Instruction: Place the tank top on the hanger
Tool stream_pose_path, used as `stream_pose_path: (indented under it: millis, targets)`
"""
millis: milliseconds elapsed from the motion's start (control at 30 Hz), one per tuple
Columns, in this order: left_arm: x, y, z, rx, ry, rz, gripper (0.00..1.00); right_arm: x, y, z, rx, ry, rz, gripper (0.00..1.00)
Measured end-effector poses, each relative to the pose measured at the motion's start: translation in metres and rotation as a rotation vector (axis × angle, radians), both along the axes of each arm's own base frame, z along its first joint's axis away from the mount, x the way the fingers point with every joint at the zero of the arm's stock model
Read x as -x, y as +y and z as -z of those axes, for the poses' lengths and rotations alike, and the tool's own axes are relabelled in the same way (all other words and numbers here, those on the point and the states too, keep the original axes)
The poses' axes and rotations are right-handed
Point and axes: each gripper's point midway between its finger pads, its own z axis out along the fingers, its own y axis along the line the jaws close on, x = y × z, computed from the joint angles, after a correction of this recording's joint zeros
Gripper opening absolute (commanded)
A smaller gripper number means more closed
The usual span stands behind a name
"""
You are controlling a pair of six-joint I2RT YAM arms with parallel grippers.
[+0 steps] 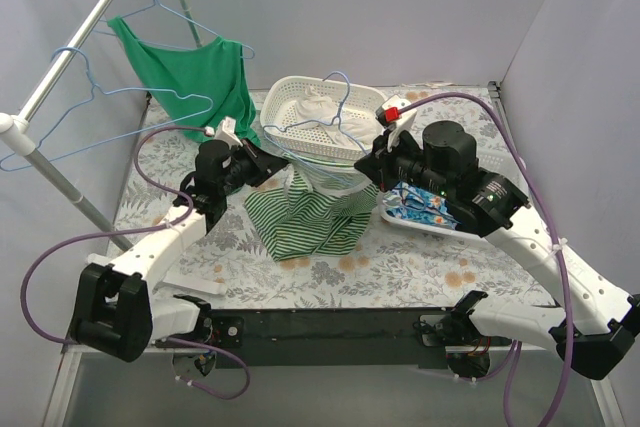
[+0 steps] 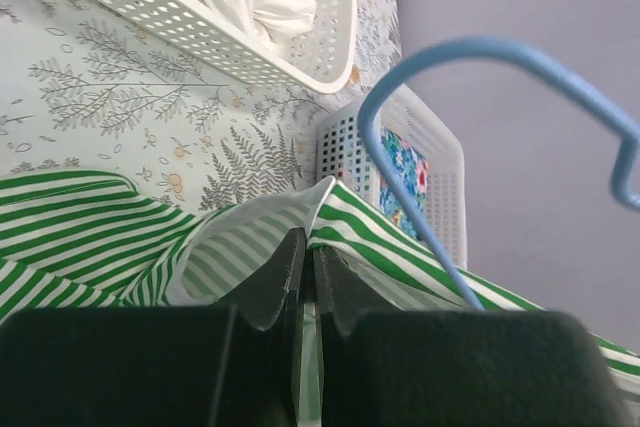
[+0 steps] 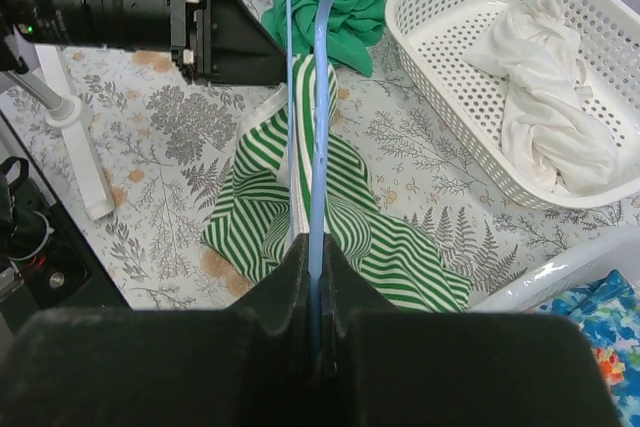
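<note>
The striped tank top [image 1: 310, 215] hangs bunched between both arms, its lower part resting on the floral table. My left gripper [image 1: 268, 163] is shut on its white-edged upper hem; in the left wrist view the jaws [image 2: 308, 247] pinch the fabric [image 2: 80, 232]. My right gripper [image 1: 376, 161] is shut on the light-blue wire hanger [image 1: 344, 97], whose hook rises above the basket. In the right wrist view the jaws [image 3: 316, 247] clamp the wire [image 3: 318, 97], which runs into the striped top [image 3: 390, 242]. The hanger's rounded shoulder end shows in the left wrist view [image 2: 480, 52].
A white basket [image 1: 285, 87] holding white cloth stands behind the top. A second white basket with blue floral cloth [image 1: 425, 209] sits under the right arm. A plain green tank top [image 1: 200, 72] and spare hangers [image 1: 90, 117] hang on the slanted rack pole [image 1: 60, 77] at left.
</note>
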Motion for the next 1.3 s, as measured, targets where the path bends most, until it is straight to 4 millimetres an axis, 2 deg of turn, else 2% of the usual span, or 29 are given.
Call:
stream_pose_path:
  millis: [67,233,467,800,967,1033,1100,1167,1233,1300]
  targets:
    - [-0.005,-0.003,-0.003,0.024,0.003,0.033,0.0,0.002,0.001,0.001,0.003,-0.004,-0.018,0.01]
    - [-0.003,-0.007,0.007,0.08,0.06,0.119,0.0,0.003,-0.001,0.004,0.025,-0.017,-0.028,0.01]
    - [-0.002,0.006,0.005,0.156,0.075,0.159,0.0,0.008,-0.008,0.017,0.082,-0.004,-0.038,0.01]
    - [-0.004,0.008,0.013,0.2,0.11,0.203,0.0,0.007,-0.016,0.025,0.144,0.001,-0.025,0.01]
    - [-0.001,0.009,0.015,0.206,0.107,0.227,0.17,0.003,-0.014,0.027,0.156,0.024,-0.013,0.01]
    - [0.003,0.014,0.024,0.196,0.115,0.208,0.26,0.002,-0.013,0.033,0.163,0.051,0.0,0.01]
    - [0.01,0.019,0.036,0.183,0.135,0.188,0.3,0.001,-0.014,0.04,0.172,0.082,0.014,0.01]
    - [0.021,0.024,0.046,0.169,0.157,0.168,0.37,0.0,-0.013,0.048,0.166,0.106,0.031,0.01]
    - [0.03,0.028,0.052,0.151,0.162,0.151,0.44,0.0,-0.015,0.06,0.171,0.135,0.053,0.01]
    - [0.038,0.03,0.051,0.13,0.151,0.142,0.46,0.0,-0.016,0.072,0.177,0.165,0.069,0.01]
